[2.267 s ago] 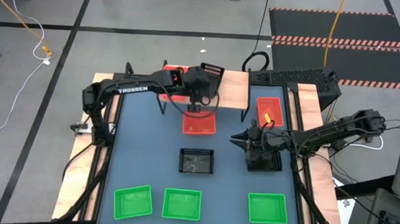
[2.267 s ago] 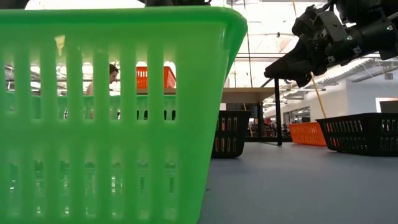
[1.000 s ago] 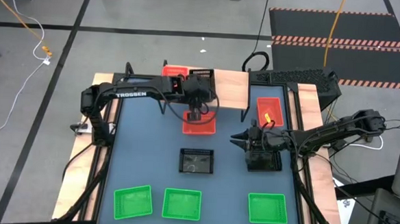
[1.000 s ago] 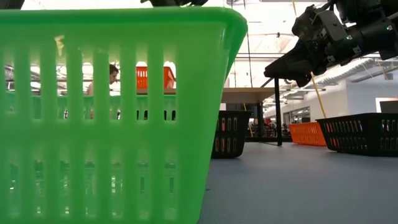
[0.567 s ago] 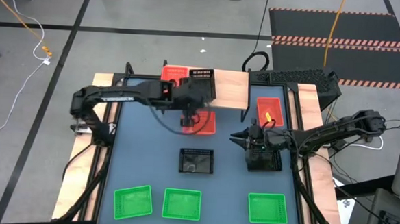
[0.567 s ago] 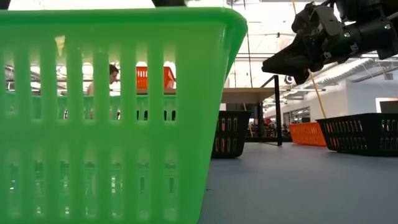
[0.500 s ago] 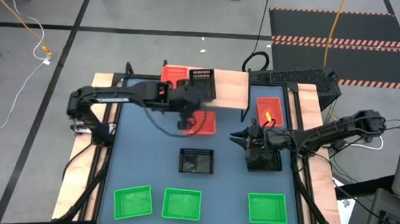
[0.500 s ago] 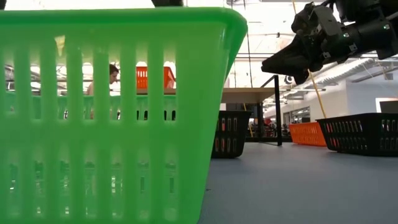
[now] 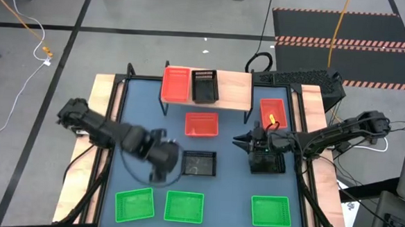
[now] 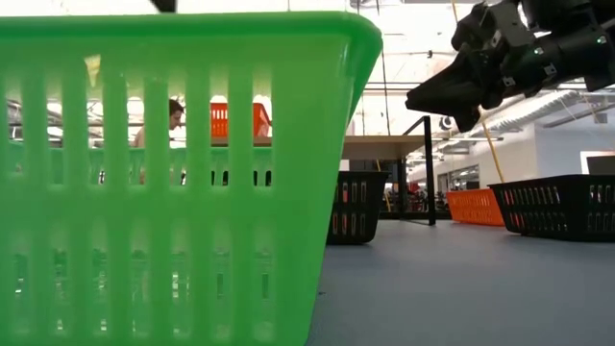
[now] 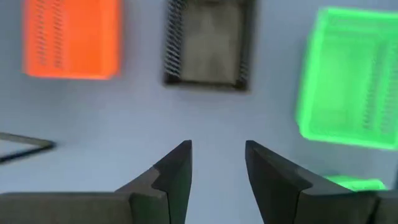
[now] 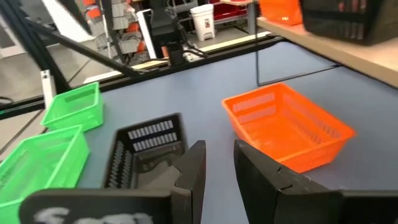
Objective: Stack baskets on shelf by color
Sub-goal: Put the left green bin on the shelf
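Note:
The shelf (image 9: 235,91) carries a red basket (image 9: 176,84) and a black basket (image 9: 205,86) side by side. On the blue table rest a red basket (image 9: 202,124), another red one (image 9: 273,112), a black basket (image 9: 199,163), a second black one (image 9: 267,162) partly under my right arm, and three green baskets (image 9: 134,204) (image 9: 184,206) (image 9: 272,211). My left gripper (image 11: 217,162) hovers open just left of the centre black basket (image 11: 208,43). My right gripper (image 12: 219,165) hovers above the table, its fingers a narrow gap apart, pointing toward the table's left.
The shelf stands on thin black legs (image 9: 165,104) at the far end, with bare plank right of the black basket. The green baskets line the near edge; one (image 10: 173,173) fills the low view. A person (image 10: 175,113) shows in the room behind.
My left arm has pulled away from the shelf, swinging toward the near-left, and now hovers high beside the centre black basket. The black basket it left stays on the shelf next to the red one. My right gripper has risen slightly.

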`<state>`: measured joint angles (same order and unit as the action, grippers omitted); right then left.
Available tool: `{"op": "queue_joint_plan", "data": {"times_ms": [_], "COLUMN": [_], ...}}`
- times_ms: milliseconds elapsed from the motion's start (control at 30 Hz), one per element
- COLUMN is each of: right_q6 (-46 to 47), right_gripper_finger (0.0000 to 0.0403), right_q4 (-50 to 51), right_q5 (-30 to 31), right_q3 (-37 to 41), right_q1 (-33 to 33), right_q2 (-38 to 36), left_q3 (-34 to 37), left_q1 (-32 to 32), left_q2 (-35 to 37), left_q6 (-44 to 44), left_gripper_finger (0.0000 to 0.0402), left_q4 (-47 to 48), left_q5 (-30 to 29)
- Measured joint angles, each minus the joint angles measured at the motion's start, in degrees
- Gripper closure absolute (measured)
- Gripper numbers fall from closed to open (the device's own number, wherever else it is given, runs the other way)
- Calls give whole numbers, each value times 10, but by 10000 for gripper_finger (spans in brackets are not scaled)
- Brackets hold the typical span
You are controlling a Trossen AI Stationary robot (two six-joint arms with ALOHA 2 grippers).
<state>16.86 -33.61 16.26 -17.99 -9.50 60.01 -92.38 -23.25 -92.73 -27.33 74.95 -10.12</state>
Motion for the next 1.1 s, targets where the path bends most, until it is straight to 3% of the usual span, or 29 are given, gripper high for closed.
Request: {"op": "queue_joint_plan", "data": {"times_ms": [133, 233, 467, 633, 767, 1100], "right_q6": [-1, -9, -25, -44, -63, -92], "right_gripper_finger": [323, 323, 323, 323, 323, 323], "right_q4": [-12, -35, -93, -122, -130, -131], "right_q5": [2, 2, 2, 2, 2, 2], "right_q3": [0, 0, 0, 0, 0, 0], "right_q1": [-12, -15, -15, -14, -14, -14], "right_q2": [0, 0, 0, 0, 0, 0], "left_q3": [46, 80, 151, 199, 232, 273], "left_q1": [-70, -117, -206, -245, -262, -274], "left_q2": [0, 1, 1, 1, 1, 1], "left_q6": [-100, -222, -680, -945, -1008, -1113], "left_gripper_finger": [250, 250, 250, 250, 250, 250], "left_q4": [1, -3, -29, -147, -237, -251], "left_q5": [-4, 4, 26, 21, 22, 12]}}
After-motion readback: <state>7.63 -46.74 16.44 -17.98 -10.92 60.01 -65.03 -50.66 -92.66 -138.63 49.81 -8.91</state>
